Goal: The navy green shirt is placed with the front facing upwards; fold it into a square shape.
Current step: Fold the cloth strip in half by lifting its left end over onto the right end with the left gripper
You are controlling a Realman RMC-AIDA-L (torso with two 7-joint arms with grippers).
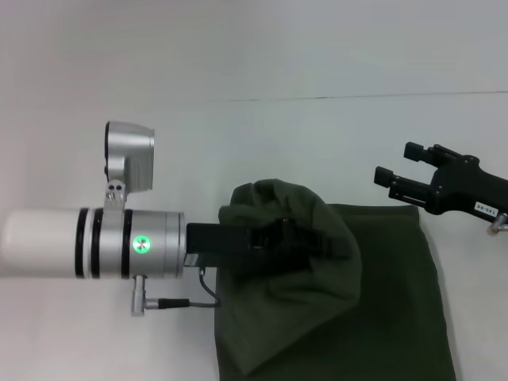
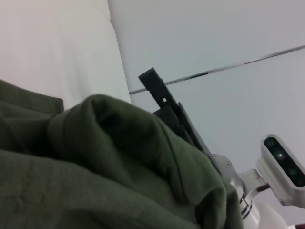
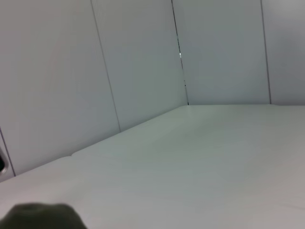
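Two grippers over a white table: the left gripper clamped on the navy green shirt, the right gripper spread open, pale wall panels behind.

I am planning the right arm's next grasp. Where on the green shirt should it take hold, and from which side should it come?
Probably the far right corner of the navy green shirt. There the cloth lies flat with a free edge, close below the open right gripper, which could come down from above. The left gripper holds up the bunched left part, so that side is taken.
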